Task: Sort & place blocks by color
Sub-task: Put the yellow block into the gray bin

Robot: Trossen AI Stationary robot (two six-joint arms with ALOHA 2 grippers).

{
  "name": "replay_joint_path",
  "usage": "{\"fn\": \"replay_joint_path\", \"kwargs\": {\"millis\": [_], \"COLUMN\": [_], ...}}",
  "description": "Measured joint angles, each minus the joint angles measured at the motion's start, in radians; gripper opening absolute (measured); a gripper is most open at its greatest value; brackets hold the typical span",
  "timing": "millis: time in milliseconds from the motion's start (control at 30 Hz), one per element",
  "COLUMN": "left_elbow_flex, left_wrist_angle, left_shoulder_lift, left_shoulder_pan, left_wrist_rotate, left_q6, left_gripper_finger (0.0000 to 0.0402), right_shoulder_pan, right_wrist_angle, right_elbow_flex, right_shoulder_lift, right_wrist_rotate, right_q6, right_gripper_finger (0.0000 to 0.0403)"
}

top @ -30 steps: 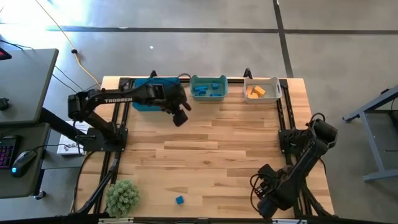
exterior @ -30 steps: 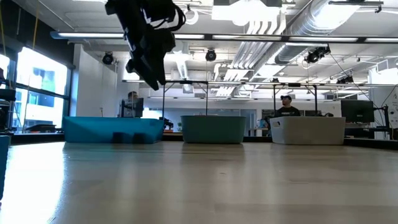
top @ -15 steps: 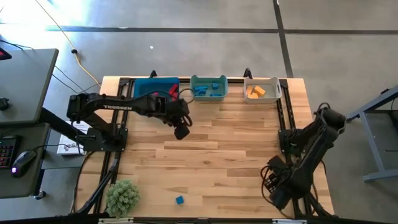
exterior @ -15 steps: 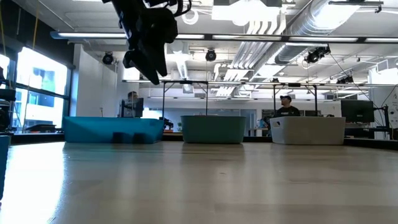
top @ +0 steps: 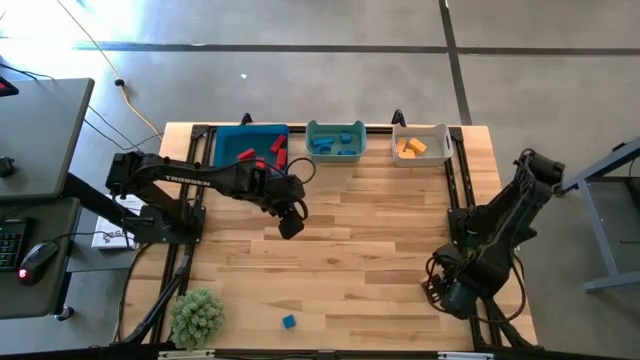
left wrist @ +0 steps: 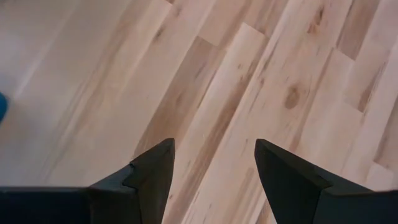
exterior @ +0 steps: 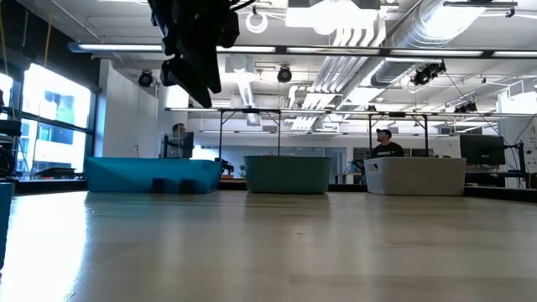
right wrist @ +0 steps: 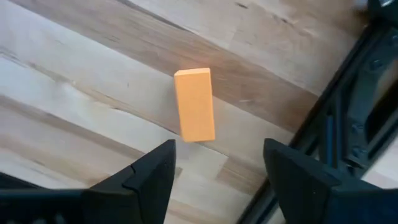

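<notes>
Left end effector (top: 291, 226) above bare table (top: 350, 230), centre-left of the high view; fingers (left wrist: 152, 171) spread, nothing between them. Red blocks (top: 262, 153) in blue bin (top: 228, 148), upper left; blue blocks (top: 335, 143) in teal bin (top: 335, 128), orange blocks (top: 411, 147) in white bin (top: 425, 130). Lone blue block (top: 289, 321) bottom centre-left. Right end effector (top: 452, 297) lower right, spread, hanging over an orange bar (right wrist: 194, 104) lying free on the wood.

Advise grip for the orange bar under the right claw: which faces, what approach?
Take the orange bar across its two long side faces, near mid-length, coming straight down. It lies flat on the table with bare wood all round. The right claw is open above it; its gap looks wider than the bar's narrow width.
</notes>
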Motion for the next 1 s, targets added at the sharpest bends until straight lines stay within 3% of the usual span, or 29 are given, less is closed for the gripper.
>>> {"fn": "replay_joint_path", "kwargs": {"millis": [267, 767, 1000], "left_elbow_flex": [0.000, 0.000, 0.000], "left_wrist_angle": [0.000, 0.001, 0.016], "left_shoulder_lift": [0.000, 0.000, 0.000], "left_shoulder_pan": [-0.011, -0.010, -0.009], "left_wrist_rotate": [-0.003, -0.003, -0.003], "left_q6": [-0.024, -0.049, -0.049], "left_gripper_finger": [0.0213, 0.0213, 0.0213], "right_shoulder_pan": [-0.005, -0.017, -0.057], "right_wrist_angle": [0.173, 0.561, 0.592], "right_elbow_flex": [-0.093, -0.376, -0.413], "right_shoulder_lift": [0.003, 0.003, 0.001], "right_wrist_rotate": [0.008, -0.004, -0.044], "right_q6": [0.026, 0.041, 0.039], "right_gripper_finger": [0.0264, 0.0264, 0.0244]}}
